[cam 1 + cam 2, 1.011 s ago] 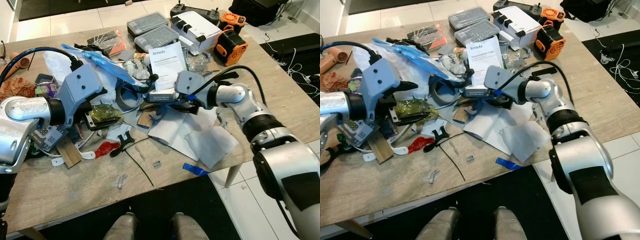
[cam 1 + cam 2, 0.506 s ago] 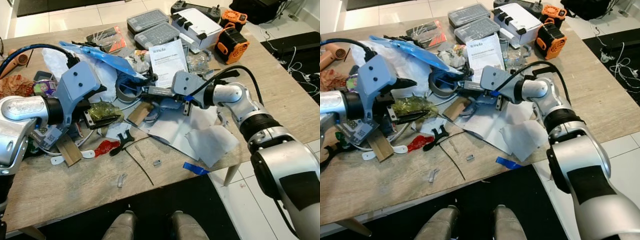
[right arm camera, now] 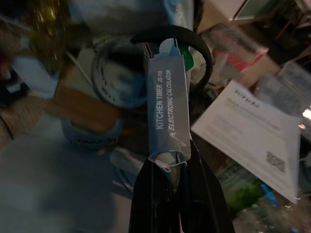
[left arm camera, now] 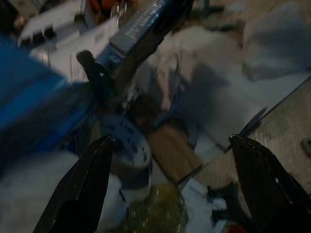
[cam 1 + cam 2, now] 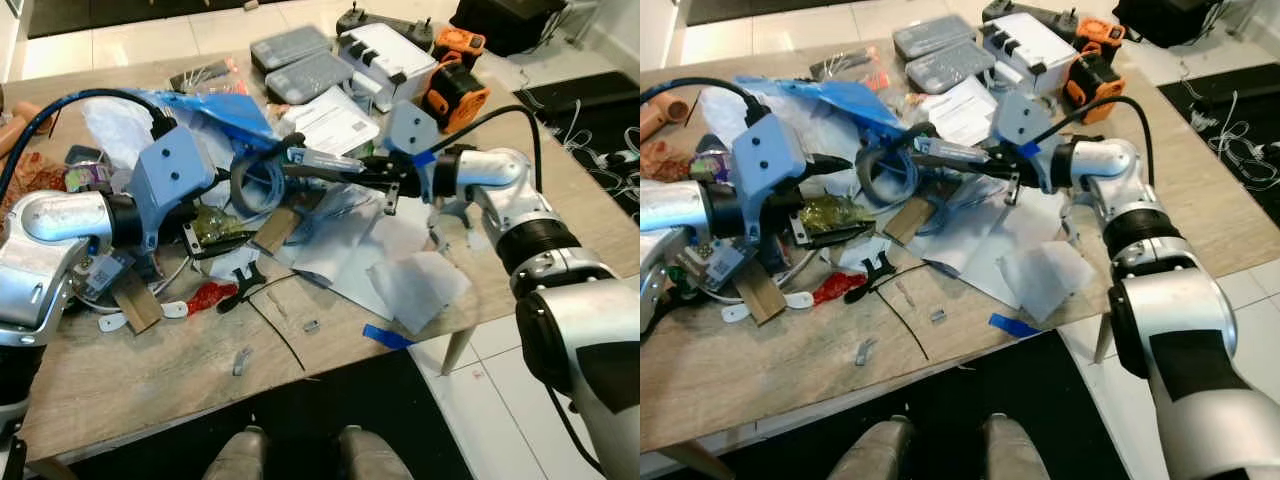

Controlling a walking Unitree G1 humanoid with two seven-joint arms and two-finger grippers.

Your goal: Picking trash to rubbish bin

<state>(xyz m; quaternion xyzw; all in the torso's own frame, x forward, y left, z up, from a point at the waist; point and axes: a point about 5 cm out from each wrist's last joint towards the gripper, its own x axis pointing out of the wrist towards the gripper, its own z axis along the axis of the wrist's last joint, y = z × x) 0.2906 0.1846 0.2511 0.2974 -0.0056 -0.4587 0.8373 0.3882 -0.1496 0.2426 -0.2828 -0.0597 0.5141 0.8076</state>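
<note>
**Timer box lifted clear of the clutter**

Now the thing being cleared is a slim grey kitchen timer box (image 3: 166,109), printed "KITCHEN TIMER" along its side, sitting at the upper middle of the head views (image 5: 325,160). It is held above the table by one end, long axis roughly level, with the right gripper (image 5: 372,168) clamped on it; in the right wrist view the two black fingers (image 3: 160,194) pinch its near end. Gripping the end probably keeps the rest free of the mess below while it is carried off.

Beneath it, at frame centre, lie a roll of grey tape (image 5: 262,182), a brown cardboard piece (image 5: 276,230) and crumpled white paper sheets (image 5: 385,265). A blue plastic bag (image 5: 215,108) spreads across the upper left.

Left of centre, the left gripper (image 5: 222,232) hovers low over a yellow-green crinkled wrapper (image 5: 830,213); its fingers (image 4: 85,187) stand wide apart in the left wrist view, gripping nothing, likely poised for the next piece.

All of it rests on the wooden table (image 5: 150,385). Where the rubbish bin stands cannot be told.
</note>
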